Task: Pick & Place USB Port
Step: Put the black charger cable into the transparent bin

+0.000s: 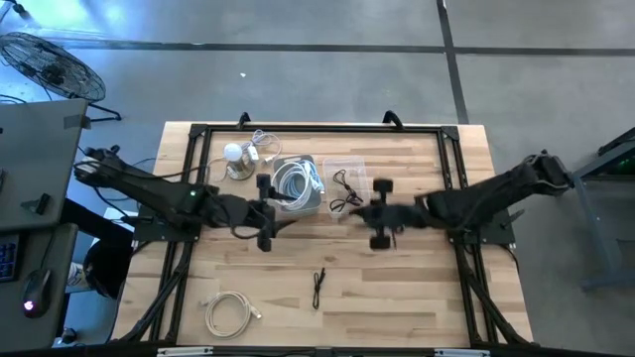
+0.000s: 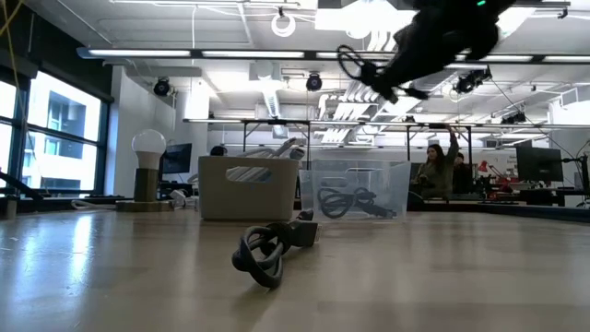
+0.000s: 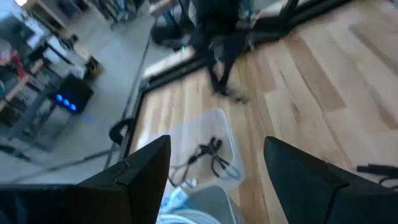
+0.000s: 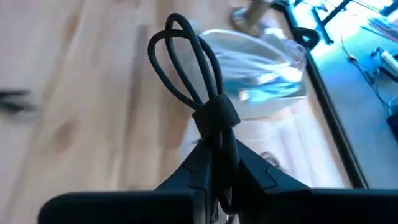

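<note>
My right gripper [image 4: 217, 158] is shut on a bundled black USB cable [image 4: 186, 68] and holds it in the air beside the clear bin [image 1: 342, 177], which has another black cable [image 3: 208, 155] in it. In the low view the held cable's loops [image 2: 355, 63] stick out of the gripper high above the table. My left gripper [image 3: 217, 168] hovers open with nothing between its fingers, next to the grey bin [image 1: 298, 183] of white cables. Another black cable [image 1: 317, 288] lies flat on the table near the front. My right gripper pinches the black cable bundle between its two fingers, just behind the wrap band [image 4: 216, 115]. The fingers slant downward toward the table's left side and lie along the bundle. The loops [image 4: 180, 56] stick out past the fingertips, lifted clear of the table.
A coiled white cable [image 1: 230, 312] lies at the front left. A bulb lamp [image 1: 236, 159] stands at the back left beside the grey bin. The black frame rails [image 1: 317, 129] run along the table's edges. People show in the room beyond the table.
</note>
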